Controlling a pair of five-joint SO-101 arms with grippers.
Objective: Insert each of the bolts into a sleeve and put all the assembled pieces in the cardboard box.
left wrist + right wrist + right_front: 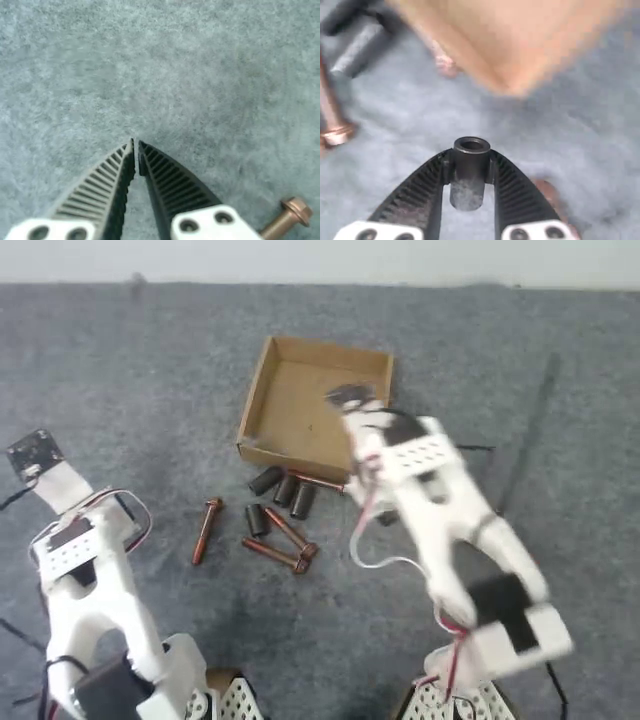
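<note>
The open cardboard box (262,390) lies at the table's middle back. In front of it lie several black sleeves (285,490) and copper bolts (272,553), with one bolt (206,530) apart to the left. My right gripper (469,175) is shut on a black sleeve (470,170), held upright above the carpet just short of the box's corner (520,45). In the high view the right gripper (355,412) hangs at the box's near right corner. My left gripper (136,150) is shut on nothing over bare carpet at the left (35,455), a bolt head (296,207) beside it.
Grey carpet covers the whole table. Loose sleeves (360,45) and a bolt (332,125) lie to one side of the right gripper, and another copper piece (547,192) lies under its finger. Both arm bases stand at the front edge.
</note>
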